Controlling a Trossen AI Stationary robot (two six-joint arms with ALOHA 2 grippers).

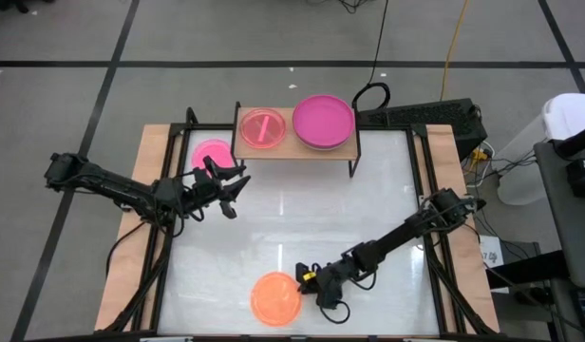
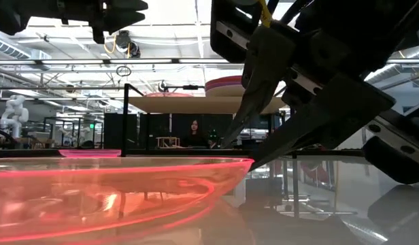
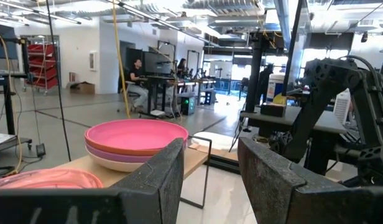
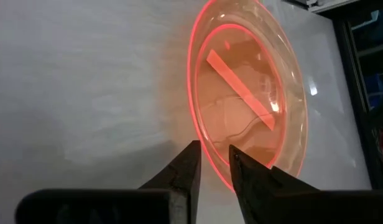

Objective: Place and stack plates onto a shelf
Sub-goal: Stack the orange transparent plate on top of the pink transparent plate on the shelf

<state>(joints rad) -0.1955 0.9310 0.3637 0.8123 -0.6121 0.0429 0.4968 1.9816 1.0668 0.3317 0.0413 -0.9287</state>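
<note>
The step in hand looks like the pick-up of the orange plate, which lies flat on the white worktop near its front edge. The right pincer sits low at the plate's rim, fingers slightly apart astride it, not yet clamped. Next it must close on the rim, lift, and carry the plate to the shelf, where a magenta-topped stack and a pink plate already sit. The left pincer hangs open beside another pink plate on the worktop.

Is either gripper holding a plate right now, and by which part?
The right gripper straddles the near rim of the orange plate, not yet clamped. The left gripper holds nothing.
</note>
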